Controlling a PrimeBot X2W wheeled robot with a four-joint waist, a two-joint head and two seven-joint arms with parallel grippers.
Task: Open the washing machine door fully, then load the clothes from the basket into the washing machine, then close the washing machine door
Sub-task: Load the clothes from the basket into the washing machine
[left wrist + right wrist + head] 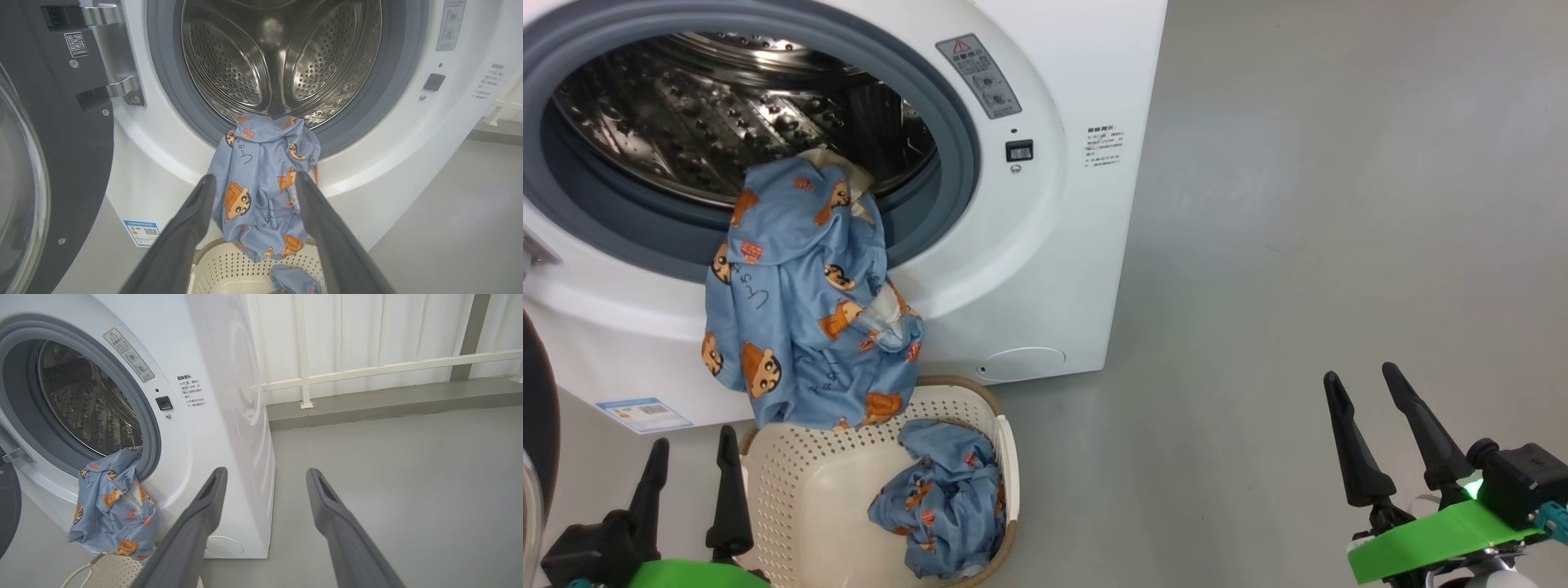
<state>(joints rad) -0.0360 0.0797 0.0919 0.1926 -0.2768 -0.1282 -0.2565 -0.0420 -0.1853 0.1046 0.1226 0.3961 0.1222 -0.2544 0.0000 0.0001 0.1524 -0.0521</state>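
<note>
The white washing machine (1078, 245) stands with its door (45, 163) swung open to the left. One light blue garment (805, 318) hangs over the drum's lip, draping down the front toward the basket (809, 498). Another blue piece (943, 502) lies inside the basket. In the left wrist view the hanging garment (253, 192) shows between the open fingers. My left gripper (690, 474) is open, low at the basket's left side. My right gripper (1372, 416) is open over bare floor, far right of the machine. Neither holds anything.
The steel drum (278, 53) is open behind the grey gasket (947, 147). Grey floor (1323, 204) spreads to the right of the machine. A white railing (367, 367) runs along the wall behind, seen in the right wrist view.
</note>
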